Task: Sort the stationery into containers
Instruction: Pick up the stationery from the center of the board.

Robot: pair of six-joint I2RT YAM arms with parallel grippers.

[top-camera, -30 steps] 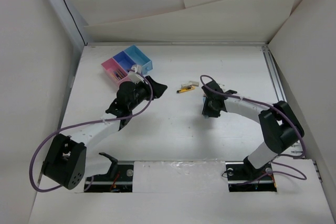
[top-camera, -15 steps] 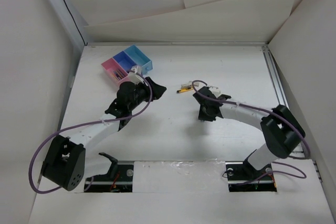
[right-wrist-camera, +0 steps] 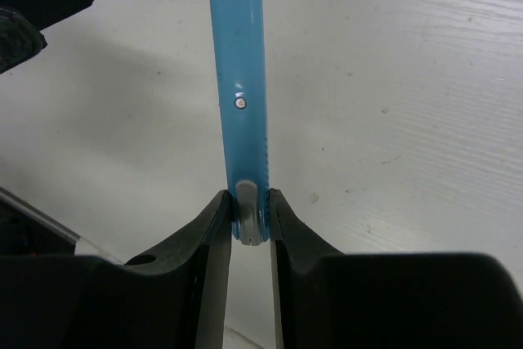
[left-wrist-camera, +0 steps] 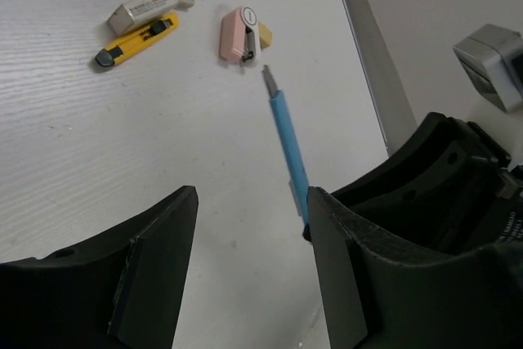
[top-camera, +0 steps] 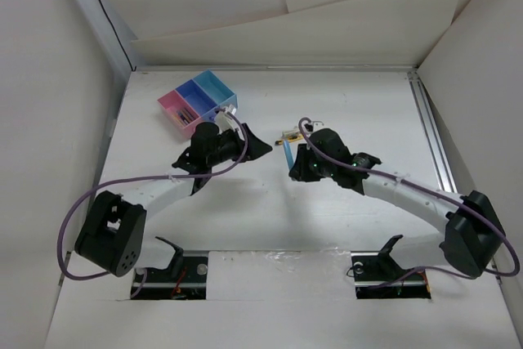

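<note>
The row of containers point(top-camera: 199, 97) stands at the far left of the tabletop point(top-camera: 270, 218): pink, purple-blue, then light blue. A few thin pens lie in the pink one.

To the right of the containers and nearer the arm bases, well apart from them, the right gripper point(right-wrist-camera: 249, 202) pinches the light-blue stick point(right-wrist-camera: 239, 79) by one end, its fingers pressed against both sides. The stick hangs above the tabletop.

Between the containers and the stick, the left gripper point(left-wrist-camera: 252, 194) hovers with its fingers spread and nothing between them.

Farther right of the containers lie a yellow cutter point(left-wrist-camera: 137, 38), two beige erasers point(left-wrist-camera: 151, 4) touching it, and a small pink-and-white piece point(left-wrist-camera: 239, 33) just beside them.
</note>
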